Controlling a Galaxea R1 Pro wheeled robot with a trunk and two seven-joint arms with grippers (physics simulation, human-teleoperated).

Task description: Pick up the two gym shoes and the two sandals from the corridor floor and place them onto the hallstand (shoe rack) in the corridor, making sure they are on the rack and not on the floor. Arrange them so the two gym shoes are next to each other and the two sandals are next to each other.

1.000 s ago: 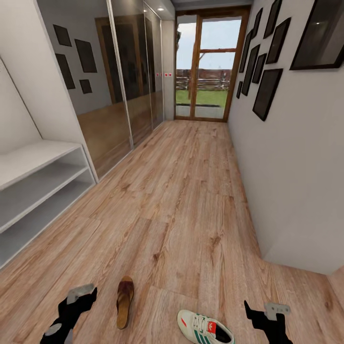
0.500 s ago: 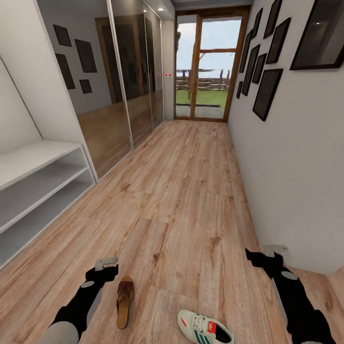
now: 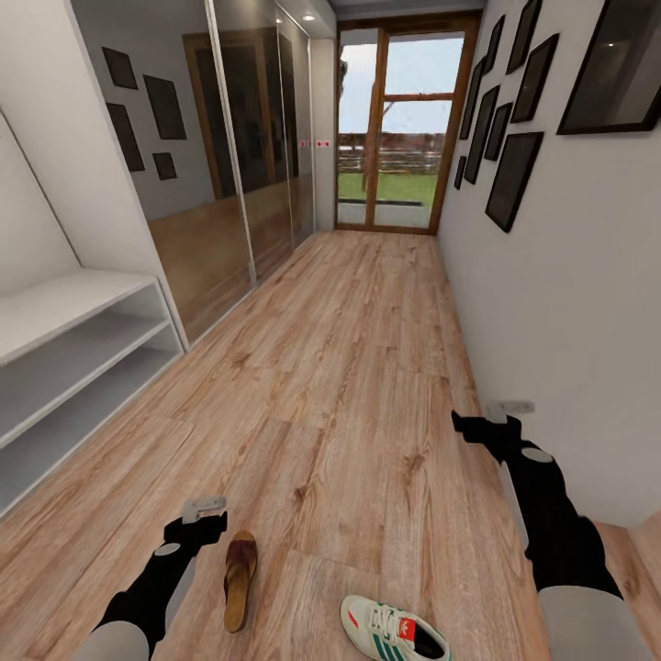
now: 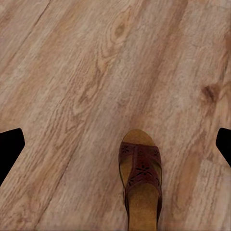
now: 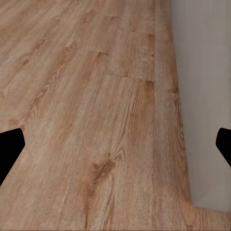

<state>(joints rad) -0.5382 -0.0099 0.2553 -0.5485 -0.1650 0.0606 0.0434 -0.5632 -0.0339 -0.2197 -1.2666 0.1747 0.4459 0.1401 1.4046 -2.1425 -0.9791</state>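
Since the previous frame, only the right arm has changed: it has extended further forward along the corridor, carrying the right gripper (image 3: 477, 424) up the head view, while the left arm has held its pose and the camera has not shifted. Right arm: stretched nearly straight ahead beside the right-hand wall (image 3: 569, 303), forearm rising from the lower right corner, gripper above bare corridor floor (image 3: 349, 386). In the right wrist view its two fingertips (image 5: 10, 147) sit at opposite edges of the picture, so the jaws stand wide apart and hold nothing; floor planks and the base of the wall lie between them. Left arm: reaching forward from the lower left corner, left gripper (image 3: 204, 521) poised just beside the toe end of one sandal (image 3: 240, 578). In the left wrist view its fingertips (image 4: 9, 149) are likewise spread to both edges and the sandal (image 4: 140, 185) lies in the lower middle of the picture, its toe end between them in view, not gripped. One gym shoe (image 3: 393, 628) lies on the floor near the bottom edge of the head view, right of the sandal and apart from it. Hallstand (image 3: 73, 367): against the left wall, well ahead of both shoes; its visible bench top and two shelves carry no footwear.
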